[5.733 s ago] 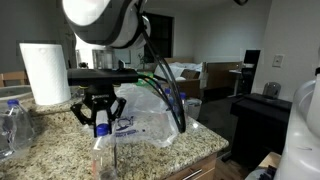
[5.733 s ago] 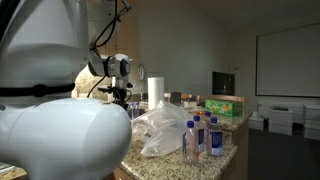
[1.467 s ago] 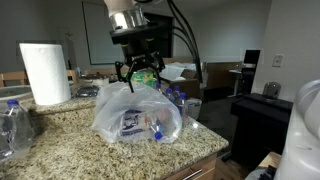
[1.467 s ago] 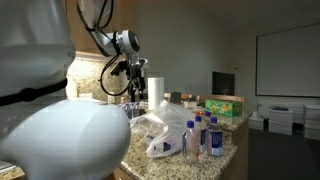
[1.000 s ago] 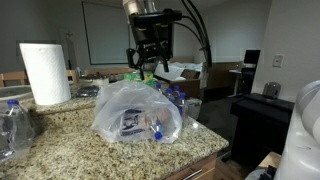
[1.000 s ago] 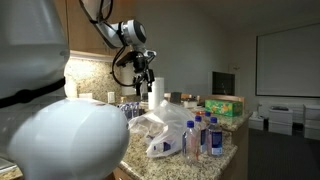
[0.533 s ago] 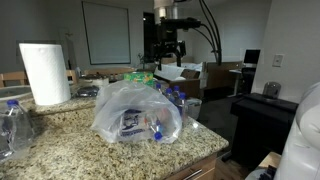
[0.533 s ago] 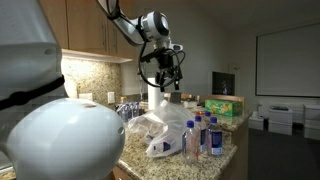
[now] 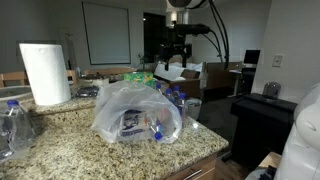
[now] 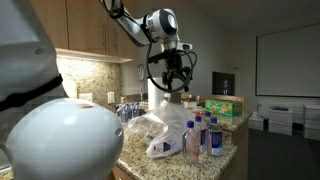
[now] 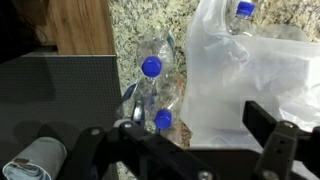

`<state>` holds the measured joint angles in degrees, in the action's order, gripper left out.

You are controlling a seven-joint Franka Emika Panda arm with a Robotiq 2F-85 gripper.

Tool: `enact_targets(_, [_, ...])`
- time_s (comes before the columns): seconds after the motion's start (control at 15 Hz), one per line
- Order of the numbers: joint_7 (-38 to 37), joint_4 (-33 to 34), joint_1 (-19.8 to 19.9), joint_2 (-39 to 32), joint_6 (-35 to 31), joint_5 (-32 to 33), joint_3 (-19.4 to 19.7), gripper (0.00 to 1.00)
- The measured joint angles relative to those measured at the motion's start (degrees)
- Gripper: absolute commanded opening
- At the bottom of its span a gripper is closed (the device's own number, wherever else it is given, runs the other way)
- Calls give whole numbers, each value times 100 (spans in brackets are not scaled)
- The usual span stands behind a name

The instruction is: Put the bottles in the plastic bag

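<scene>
The plastic bag (image 9: 135,108) lies crumpled on the granite counter, and a labelled bottle (image 9: 150,127) shows through its film. Several blue-capped bottles (image 10: 201,135) stand in a group beside the bag (image 10: 158,130). My gripper (image 9: 172,66) hangs open and empty, high above the counter and off to the side past the bag. In the other exterior view the gripper (image 10: 172,88) hovers over the bag's far end. In the wrist view, two blue-capped bottles (image 11: 152,68) lie below on the counter next to the bag (image 11: 250,80), between the spread fingers (image 11: 283,138).
A white paper towel roll (image 9: 45,72) stands at the back of the counter. Clear bottles stand at the left edge. A green box (image 10: 225,104) sits behind the standing bottles. The counter edge drops off near the bag.
The arm has swung sideways from above the bag toward the standing bottles and risen clearly. The jaws have opened and are now empty. One bottle now lies in the bag.
</scene>
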<state>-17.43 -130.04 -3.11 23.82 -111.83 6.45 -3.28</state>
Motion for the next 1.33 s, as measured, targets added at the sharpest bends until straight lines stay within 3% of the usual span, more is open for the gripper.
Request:
enact_targets(0.6, [-4, -40, 196, -226, -422, 140, -74, 100])
enact_targets(1.0, [81, -244, 366, -759, -764, 153, 150, 100])
enact_targets(1.33, [618, -356, 388, -1019, -730, -22, 475, 100])
